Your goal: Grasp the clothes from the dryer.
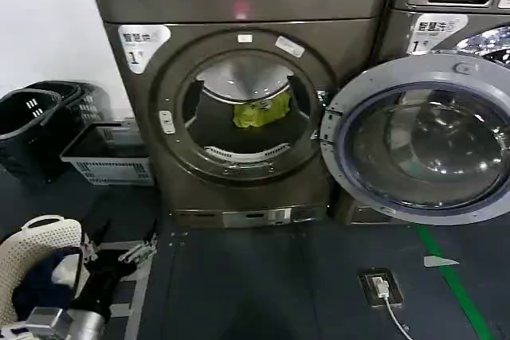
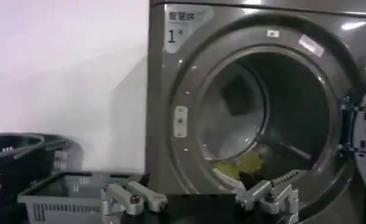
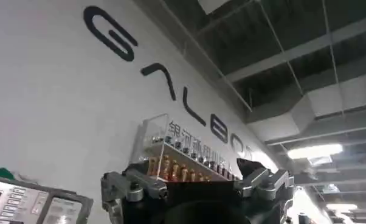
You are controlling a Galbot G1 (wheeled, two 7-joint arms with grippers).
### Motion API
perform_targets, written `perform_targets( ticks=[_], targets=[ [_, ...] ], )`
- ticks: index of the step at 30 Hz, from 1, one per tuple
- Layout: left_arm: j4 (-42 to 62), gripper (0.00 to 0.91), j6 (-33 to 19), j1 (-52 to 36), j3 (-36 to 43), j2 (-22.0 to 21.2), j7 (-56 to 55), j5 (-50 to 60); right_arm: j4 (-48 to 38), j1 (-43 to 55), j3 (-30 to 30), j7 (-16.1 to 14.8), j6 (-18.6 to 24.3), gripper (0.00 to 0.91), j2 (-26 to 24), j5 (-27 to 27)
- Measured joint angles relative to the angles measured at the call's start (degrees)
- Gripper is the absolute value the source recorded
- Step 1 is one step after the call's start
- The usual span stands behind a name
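the clothes [image 1: 260,111], a soft, light yellow-green bundle, lay centre frame inside the dryer [image 1: 239,85]; a pinch on the upper folds looked best. the left pincer [image 2: 201,201] was spread apart before the porthole, and the right pincer [image 3: 198,185], also apart, pointed at the ceiling.

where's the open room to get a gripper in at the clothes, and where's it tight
The dryer porthole is wide open: bare space lies above and left of the clothes, up to the dark rim. It is tight on the right, where the swung-out glass door hangs at its hinge. The left gripper, open, faces the opening.
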Motion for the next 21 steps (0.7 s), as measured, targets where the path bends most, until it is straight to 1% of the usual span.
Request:
perform_targets(
  ticks=[21],
  targets=[
    [0.32, 0.907, 0.01, -0.16, 0.35, 0.00, 0.13, 0.61, 0.47, 0.16, -0.70, -0.44, -0.34, 0.907, 0.14, 0.72]
  ],
)
